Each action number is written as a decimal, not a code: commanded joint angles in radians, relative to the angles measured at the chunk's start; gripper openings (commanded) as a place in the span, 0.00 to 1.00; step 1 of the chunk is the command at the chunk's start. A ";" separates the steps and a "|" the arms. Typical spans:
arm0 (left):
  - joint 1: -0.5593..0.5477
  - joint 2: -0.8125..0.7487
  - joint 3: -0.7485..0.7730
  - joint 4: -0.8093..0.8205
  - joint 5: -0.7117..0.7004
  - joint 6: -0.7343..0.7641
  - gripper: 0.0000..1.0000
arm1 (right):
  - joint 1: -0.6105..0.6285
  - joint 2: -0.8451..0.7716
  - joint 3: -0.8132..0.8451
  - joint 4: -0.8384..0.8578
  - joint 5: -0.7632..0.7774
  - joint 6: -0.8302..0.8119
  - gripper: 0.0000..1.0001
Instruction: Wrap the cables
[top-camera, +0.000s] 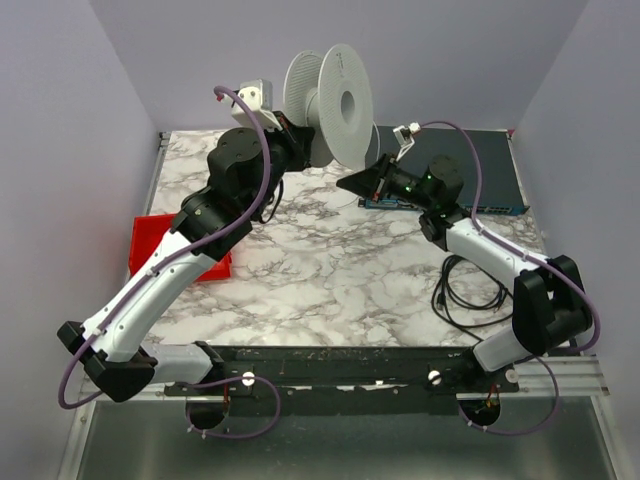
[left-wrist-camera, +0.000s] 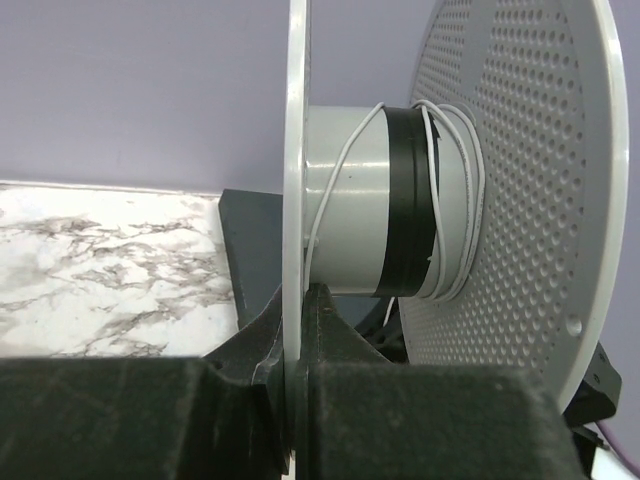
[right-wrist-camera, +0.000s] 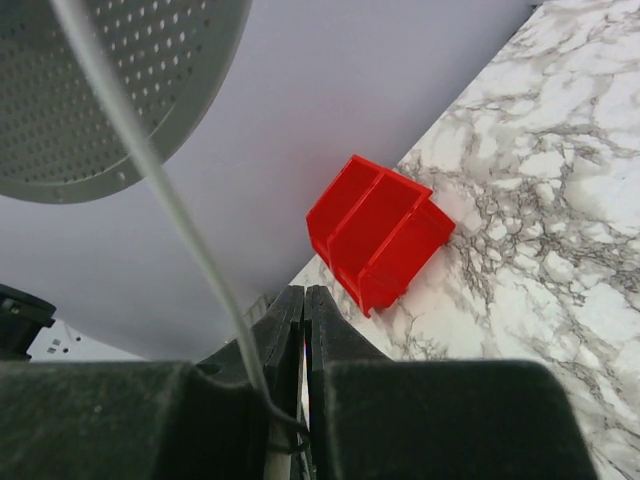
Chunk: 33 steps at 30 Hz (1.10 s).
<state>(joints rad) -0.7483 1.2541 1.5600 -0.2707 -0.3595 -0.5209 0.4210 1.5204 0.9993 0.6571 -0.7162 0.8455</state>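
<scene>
My left pincer (left-wrist-camera: 300, 306) is clamped thin on the bare rim of the near flange (left-wrist-camera: 297, 150) of the spool (left-wrist-camera: 520, 180), which sits at 12 o'clock over the desk (top-camera: 330, 270). My right pincer (right-wrist-camera: 304, 300), at about 6 o'clock from the spool, is pressed closed on the white cable (right-wrist-camera: 190, 230). That cable runs up from my fingers toward the reel. Only a few loose turns lie on the hub (left-wrist-camera: 345, 200), bunched against the far flange at its 3 o'clock side, with one strand straying across toward the near flange. My first worry is the edge grip. It is narrow, and a hard tug from my right could twist the flange between my left fingers or slip it out. I cannot tell whether anything else supports the spool. My second worry is tension. With too little, the loose loops could spring off the hub or pile over one another. With too much, the cable could drag through my right fingers. The straying strand could also catch on the flange rim by my left fingertips and get pinched there. A black cable (top-camera: 468, 290) lies coiled at 4 o'clock on the desk, close beside my right arm, and a wide swing could snag or sweep it. The red bin (right-wrist-camera: 375, 235) at 9 o'clock looks safely out of the way.
</scene>
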 joint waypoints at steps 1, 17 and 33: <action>-0.011 0.003 0.051 0.073 -0.106 0.002 0.00 | 0.021 -0.013 -0.023 0.037 0.015 0.010 0.12; -0.014 0.020 0.065 0.067 -0.131 0.010 0.00 | 0.047 -0.043 -0.051 -0.050 0.078 -0.054 0.18; -0.017 0.027 0.077 0.062 -0.140 0.012 0.00 | 0.054 -0.084 -0.086 -0.085 0.198 -0.083 0.31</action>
<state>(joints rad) -0.7555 1.2819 1.5799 -0.2790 -0.4713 -0.5083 0.4660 1.4792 0.9485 0.5632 -0.6029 0.7776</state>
